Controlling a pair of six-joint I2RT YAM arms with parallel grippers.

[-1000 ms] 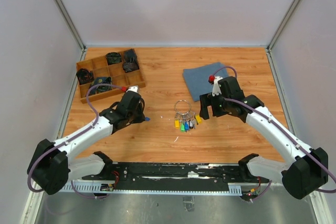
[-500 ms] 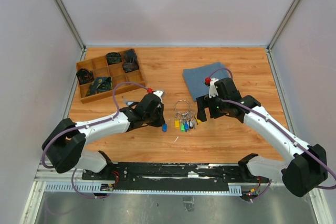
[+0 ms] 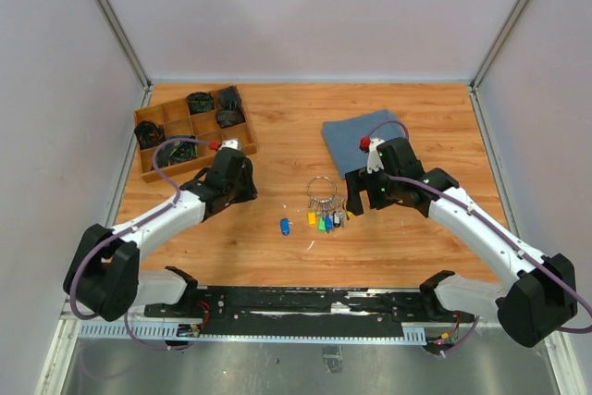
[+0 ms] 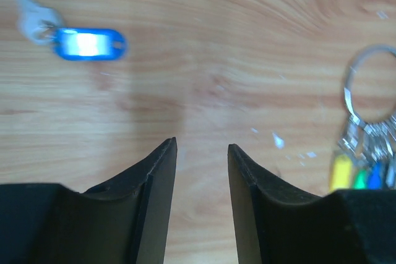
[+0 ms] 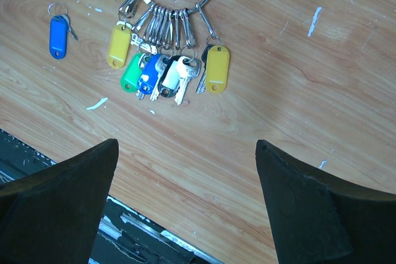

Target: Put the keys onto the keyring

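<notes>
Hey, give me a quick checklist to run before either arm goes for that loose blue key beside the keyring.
1. Left pincer open and empty: ok.
2. Right pincer open wide, nothing between its fingers: ok.
3. Blue key lying free on the table, apart from the keyring: ok.
4. Blue key threaded on the keyring: not ok.
5. Path to the blue key unobstructed: ok.
6. Where the keyring's wire opens: cannot tell.

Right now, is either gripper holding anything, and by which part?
Nothing is held. The left gripper is open and empty, the blue-tagged key lying loose on the table; the right gripper hangs open near the keyring.
</notes>
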